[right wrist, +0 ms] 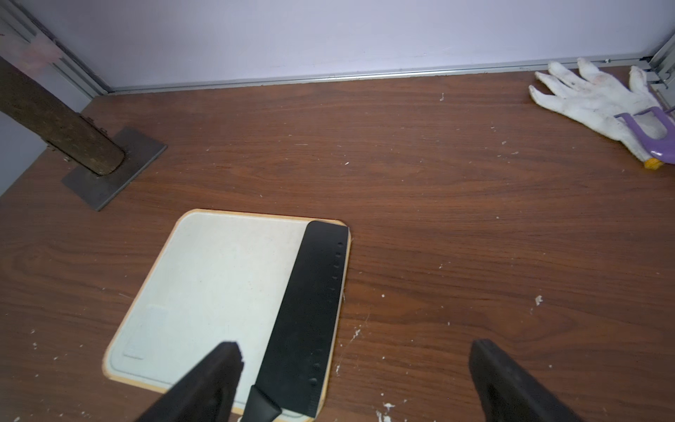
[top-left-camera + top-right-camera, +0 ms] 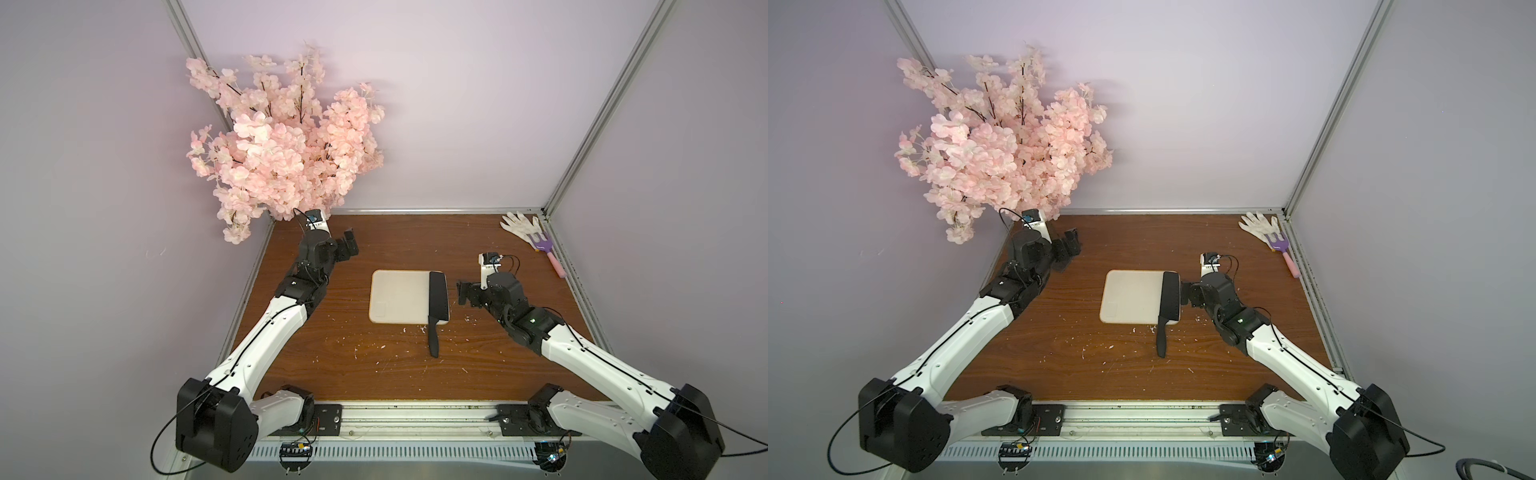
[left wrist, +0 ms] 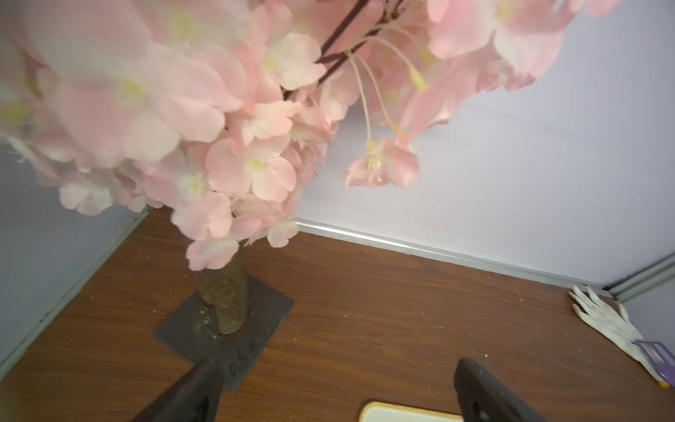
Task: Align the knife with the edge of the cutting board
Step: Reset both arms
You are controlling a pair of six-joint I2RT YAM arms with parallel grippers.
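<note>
The right pincer (image 1: 354, 358) stands spread apart and empty just beside the cream cutting board (image 2: 397, 299), where the matte-black cleaver-style knife (image 2: 437, 297) lies along the nearest edge, its slim handle overhanging the worktop (image 2: 374, 365), while the left pincer (image 3: 338, 372), also apart, is well away.

Blossom tree (image 2: 282, 141), glove (image 2: 518, 225) (rake (image 2: 543, 243) touching)

We have our left arm (image 2: 266, 332) stretched far forward, and the left gripper (image 2: 348, 246) at its end stands with fingers (image 3: 197, 387) spread wide. Our right arm (image 2: 582, 353) reaches forward and bends at the wrist, so the right gripper (image 2: 462, 293) points forward and down, its jaws wide apart and empty.
</note>
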